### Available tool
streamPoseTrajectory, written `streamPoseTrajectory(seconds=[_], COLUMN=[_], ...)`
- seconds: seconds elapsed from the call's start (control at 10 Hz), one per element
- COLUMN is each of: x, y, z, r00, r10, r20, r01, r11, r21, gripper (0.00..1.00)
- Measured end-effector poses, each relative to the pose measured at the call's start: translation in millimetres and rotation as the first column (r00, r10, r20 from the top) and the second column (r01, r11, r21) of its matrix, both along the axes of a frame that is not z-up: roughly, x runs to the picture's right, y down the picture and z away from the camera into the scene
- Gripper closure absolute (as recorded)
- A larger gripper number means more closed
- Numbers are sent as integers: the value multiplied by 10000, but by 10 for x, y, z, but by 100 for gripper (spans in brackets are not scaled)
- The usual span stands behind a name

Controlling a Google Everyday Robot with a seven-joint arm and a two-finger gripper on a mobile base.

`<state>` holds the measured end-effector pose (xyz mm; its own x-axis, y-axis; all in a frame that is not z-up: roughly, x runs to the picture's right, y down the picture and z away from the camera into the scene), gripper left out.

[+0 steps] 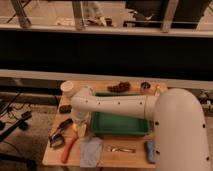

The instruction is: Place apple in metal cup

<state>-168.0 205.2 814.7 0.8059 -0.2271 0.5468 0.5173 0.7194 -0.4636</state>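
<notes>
Camera view. The white arm (117, 105) reaches from the large body at the right across the wooden table (131, 161) and bends downward at its elbow. The gripper (79, 126) hangs at the end of that bend, low over the table's left part. Whether it is wide, narrow or closed on something cannot be told.

The apple (81, 132) shows as a small yellow-orange round shape directly at the gripper's lower end. It is either touching the gripper or just under it; which of the two cannot be told. It is on the table side of the tray, not inside it.

The metal cup (145, 86) stands at the far edge of the table. It is well apart from the gripper, beyond it and off to the right as seen, with the green tray (120, 131) lying between the two. The cup is upright.

Other items, placed from the gripper:
- The green tray lies just beside it on the right.
- The white cup (67, 88) stands beyond it, near the arm's elbow.
- A dark grape bunch (119, 87) lies beyond it and to the right, left of the metal cup.
- A black tool (59, 134) lies just to its left.
- The orange carrot (68, 150) lies nearer the camera, slightly left.
- A grey-blue cloth (91, 151) lies nearer the camera, just right of the carrot.
</notes>
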Motion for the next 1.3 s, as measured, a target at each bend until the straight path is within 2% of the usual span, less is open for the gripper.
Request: streamPoseTrajectory(seconds=[0.1,0.4,1.0,1.3], x=[13,66,104,133], y=[9,23,18,-161], z=[11,43,51,-67], r00=[10000,9999,9998,9967], r10=[25,99,201,757], r20=[16,15,49,282], r01=[-25,-99,-200,-751], r11=[10000,9999,9995,9969], r21=[-39,-125,-226,-225], gripper=[22,45,47,47])
